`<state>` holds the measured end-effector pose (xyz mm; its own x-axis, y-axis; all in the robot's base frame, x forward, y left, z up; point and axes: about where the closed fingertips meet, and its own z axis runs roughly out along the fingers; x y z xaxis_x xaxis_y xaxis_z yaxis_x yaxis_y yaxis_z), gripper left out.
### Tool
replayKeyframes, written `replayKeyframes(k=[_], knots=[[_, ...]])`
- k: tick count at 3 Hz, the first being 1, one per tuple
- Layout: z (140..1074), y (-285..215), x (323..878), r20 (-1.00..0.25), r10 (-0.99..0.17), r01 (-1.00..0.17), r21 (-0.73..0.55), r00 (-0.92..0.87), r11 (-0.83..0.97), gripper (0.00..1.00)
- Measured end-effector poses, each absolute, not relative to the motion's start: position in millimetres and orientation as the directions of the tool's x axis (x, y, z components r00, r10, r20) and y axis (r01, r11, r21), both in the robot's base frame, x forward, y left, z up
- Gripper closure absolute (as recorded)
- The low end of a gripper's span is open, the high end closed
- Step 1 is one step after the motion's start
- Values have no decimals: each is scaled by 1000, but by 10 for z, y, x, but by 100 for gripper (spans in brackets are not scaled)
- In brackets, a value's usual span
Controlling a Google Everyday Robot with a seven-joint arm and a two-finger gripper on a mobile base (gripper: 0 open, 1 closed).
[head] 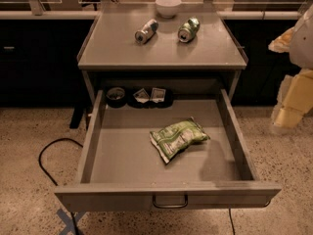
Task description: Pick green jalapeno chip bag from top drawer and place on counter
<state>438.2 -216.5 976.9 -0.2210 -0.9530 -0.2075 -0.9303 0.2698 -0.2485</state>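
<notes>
The green jalapeno chip bag (178,138) lies flat inside the open top drawer (166,194), a little right of its middle and turned at an angle. The drawer is pulled fully out, with its metal pull handle (169,202) at the front. The grey counter (117,45) sits above and behind it. My gripper (292,99) and arm show at the right edge of the view, outside the drawer's right wall, above floor level and well apart from the bag.
On the counter lie a silver-blue can (146,31) and a green can (189,29), with a white bowl (168,6) behind them. At the drawer's back are a black ring (116,96) and small packets (149,95). A black cable (46,155) runs over the floor on the left.
</notes>
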Motion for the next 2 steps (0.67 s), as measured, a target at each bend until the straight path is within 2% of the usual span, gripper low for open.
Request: replayKeyframes(k=[2], knots=[[9566, -2136, 4441, -235, -949, -928, -258, -210, 269, 0]])
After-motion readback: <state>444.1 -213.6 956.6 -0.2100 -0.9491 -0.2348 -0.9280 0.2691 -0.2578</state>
